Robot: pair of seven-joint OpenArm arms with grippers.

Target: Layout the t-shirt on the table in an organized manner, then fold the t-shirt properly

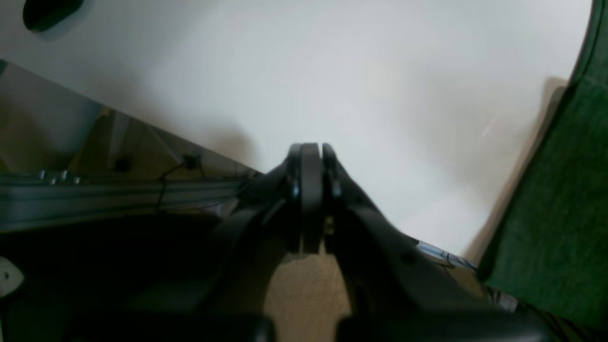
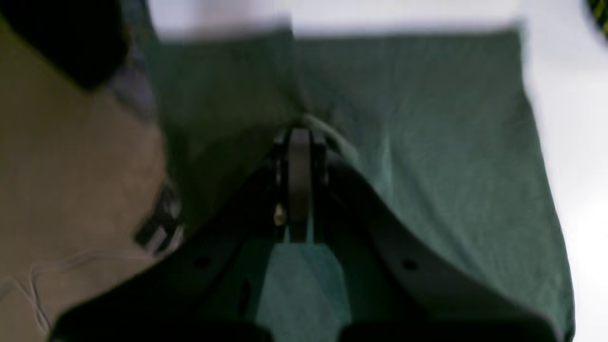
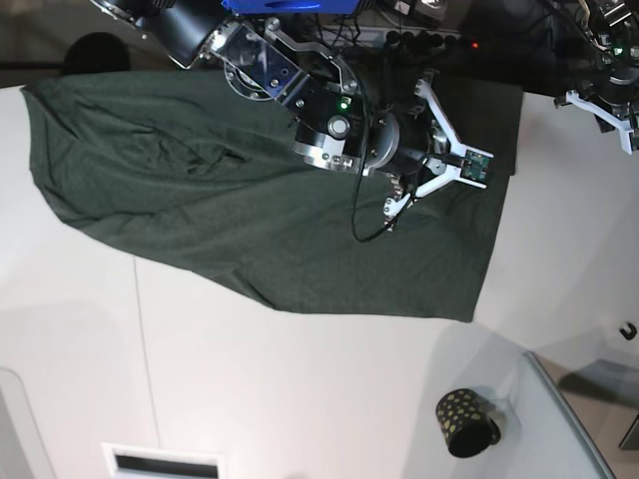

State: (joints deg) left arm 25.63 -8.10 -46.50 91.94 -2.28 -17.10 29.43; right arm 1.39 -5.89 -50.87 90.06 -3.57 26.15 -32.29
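Note:
The dark green t-shirt (image 3: 250,200) lies spread across the far half of the white table (image 3: 300,399), its far edge running along the table's far side. My right gripper (image 3: 471,167) is low over the shirt's right part. In the right wrist view this gripper (image 2: 299,130) is shut, and the t-shirt (image 2: 427,166) rises in a ridge to its tips, so it looks pinched. My left gripper (image 1: 311,147) is shut on nothing above the table's (image 1: 332,71) edge, with the t-shirt (image 1: 560,213) off to its right. In the base view the left gripper (image 3: 604,108) sits at the far right.
A small black cup with gold dots (image 3: 466,421) lies near the front right, beside a grey panel (image 3: 574,419). A thin seam (image 3: 140,349) runs down the table. A small black hook (image 3: 627,329) sits at the right edge. Cables and arm bases crowd the far side.

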